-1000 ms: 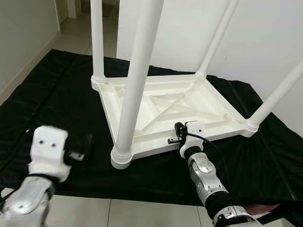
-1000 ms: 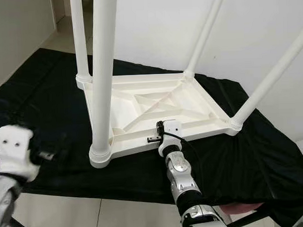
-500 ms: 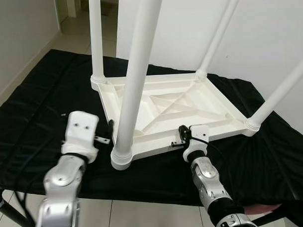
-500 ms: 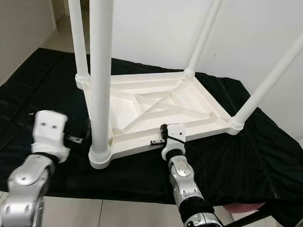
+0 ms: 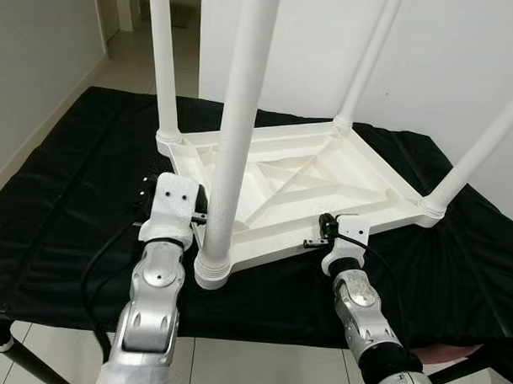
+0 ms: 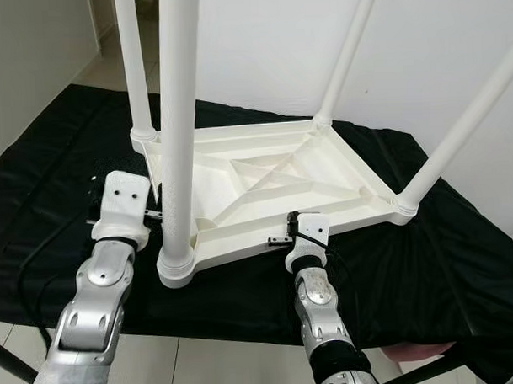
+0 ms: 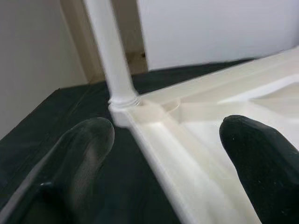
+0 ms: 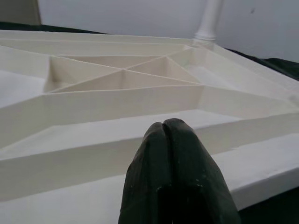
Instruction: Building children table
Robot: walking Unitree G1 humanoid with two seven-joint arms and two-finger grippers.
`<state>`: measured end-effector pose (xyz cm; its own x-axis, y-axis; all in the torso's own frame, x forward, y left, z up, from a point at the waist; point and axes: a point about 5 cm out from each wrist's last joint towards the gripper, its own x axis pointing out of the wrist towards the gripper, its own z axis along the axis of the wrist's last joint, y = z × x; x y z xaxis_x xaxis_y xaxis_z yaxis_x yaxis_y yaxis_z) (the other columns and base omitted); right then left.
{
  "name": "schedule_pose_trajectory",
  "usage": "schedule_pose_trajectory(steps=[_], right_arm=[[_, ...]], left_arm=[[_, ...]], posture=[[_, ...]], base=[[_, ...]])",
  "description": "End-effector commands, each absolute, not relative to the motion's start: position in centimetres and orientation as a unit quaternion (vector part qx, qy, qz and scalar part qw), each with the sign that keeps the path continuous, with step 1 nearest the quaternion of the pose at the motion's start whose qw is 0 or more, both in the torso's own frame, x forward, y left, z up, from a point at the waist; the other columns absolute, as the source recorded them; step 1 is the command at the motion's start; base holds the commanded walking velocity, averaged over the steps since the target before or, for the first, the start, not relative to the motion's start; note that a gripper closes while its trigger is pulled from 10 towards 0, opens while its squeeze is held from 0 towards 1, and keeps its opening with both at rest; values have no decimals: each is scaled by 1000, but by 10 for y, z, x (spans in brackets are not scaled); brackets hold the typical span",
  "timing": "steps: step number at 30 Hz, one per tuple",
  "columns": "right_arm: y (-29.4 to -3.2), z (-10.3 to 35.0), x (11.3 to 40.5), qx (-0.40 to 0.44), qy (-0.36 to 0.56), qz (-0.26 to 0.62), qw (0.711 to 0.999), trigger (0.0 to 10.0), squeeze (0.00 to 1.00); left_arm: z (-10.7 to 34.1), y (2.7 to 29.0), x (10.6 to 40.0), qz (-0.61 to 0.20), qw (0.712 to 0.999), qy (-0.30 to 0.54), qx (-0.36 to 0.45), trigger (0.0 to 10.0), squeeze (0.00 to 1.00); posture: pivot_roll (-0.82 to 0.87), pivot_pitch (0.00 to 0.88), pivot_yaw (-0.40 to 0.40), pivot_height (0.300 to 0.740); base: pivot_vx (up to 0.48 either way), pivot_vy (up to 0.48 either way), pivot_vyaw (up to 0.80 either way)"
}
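Note:
A white children's table (image 5: pixel 307 178) lies upside down on a black cloth, its four legs pointing up. The near leg (image 5: pixel 234 142) rises just in front of me. My left gripper (image 7: pixel 166 135) is open at the table's left rim (image 7: pixel 154 154), close to that near leg, one finger (image 7: pixel 88 144) outside the rim and the other over the underside. My right gripper (image 8: pixel 164 126) is shut with nothing in it, its fingertips at the near rim (image 5: pixel 275 246) of the tabletop, low against the ribbed underside (image 8: pixel 121 79).
The black cloth (image 5: pixel 71 190) covers a low platform whose front edge drops to a tiled floor (image 5: pixel 246 365). A white wall (image 5: pixel 454 50) stands close behind the table. A black cable (image 5: pixel 99 256) trails over the cloth by my left arm.
My left arm has swung in from the left across the cloth to the table's left rim beside the near leg. The right gripper stays at the near rim.

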<state>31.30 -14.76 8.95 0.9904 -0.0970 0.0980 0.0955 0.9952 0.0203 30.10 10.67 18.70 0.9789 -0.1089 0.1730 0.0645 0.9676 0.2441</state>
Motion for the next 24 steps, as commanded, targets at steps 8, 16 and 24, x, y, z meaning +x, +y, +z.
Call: schedule_pose_trajectory(steps=[8, 16, 24], right_arm=[[-183, 100, 321, -13, -44, -178, 983, 10000, 0], [-203, 101, 327, 19, -21, -225, 974, 10000, 1000], [-227, 96, 337, 79, 39, -293, 952, 10000, 1000]], left_arm=[[196, 81, 315, -216, 967, -117, 68, 10000, 0], [206, 69, 308, -299, 943, -143, 34, 10000, 0], [203, 48, 283, -429, 893, -138, 13, 10000, 0]], posture=[[27, 0, -99, 740], [25, 0, -106, 740], [34, 0, -119, 740]], base=[[0, 0, 0], [0, 0, 0], [0, 0, 0]])
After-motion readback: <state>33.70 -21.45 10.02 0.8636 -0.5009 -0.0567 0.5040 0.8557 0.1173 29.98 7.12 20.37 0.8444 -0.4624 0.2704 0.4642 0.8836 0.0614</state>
